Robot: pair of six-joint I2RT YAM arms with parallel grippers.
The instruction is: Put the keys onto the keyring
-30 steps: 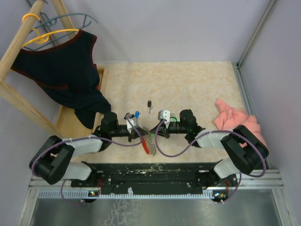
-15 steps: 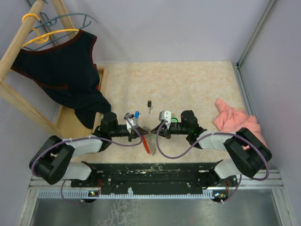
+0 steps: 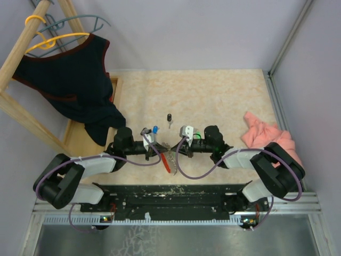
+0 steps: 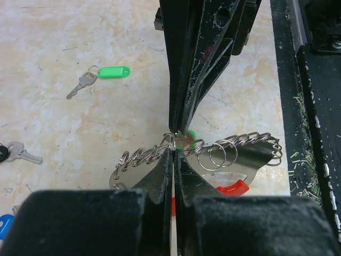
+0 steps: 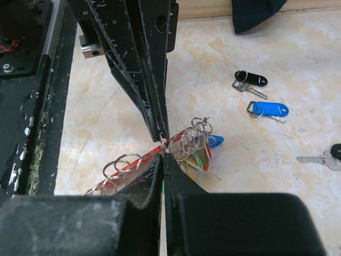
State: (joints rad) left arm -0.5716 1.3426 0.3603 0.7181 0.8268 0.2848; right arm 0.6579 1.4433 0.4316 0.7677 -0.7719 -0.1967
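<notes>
1. The left claw [image 4: 173, 154] is pressed together, and its tips pinch the row of small wire rings on the keyring [image 4: 250, 152].
2. The right claw [image 5: 163, 157] is pressed together too. Its tips meet the left claw's tips nose to nose at one small ring. Whether it actually grips that ring, I cannot tell.
3. From above, both claws point at each other near the front middle of the worktop [image 3: 213, 96], with the keyring between and just below them.
4. The keyring's red band [image 3: 167, 163] slants toward the arm bases, and its ring-bearing strip runs across under the claw tips.
5. Coloured heads already hang among the rings. The right wrist view shows a blue one [image 5: 214, 141] and a yellow-green cluster beside it.
6. Loose keys lie flat on the worktop, apart from the keyring:
   - a green key [image 4: 106, 73];
   - a black key [image 5: 250, 80];
   - a blue key [image 5: 269, 110] just beside the black one;
   - another silver key [image 4: 24, 156] at the edge of the left wrist view.
7. A pink cloth [image 3: 264, 137] lies crumpled at the right side of the worktop, near the right arm.
8. A dark garment [image 3: 69, 80] hangs over a wooden rack [image 3: 21, 58] at the left, with hangers [image 3: 40, 24] on it.
</notes>
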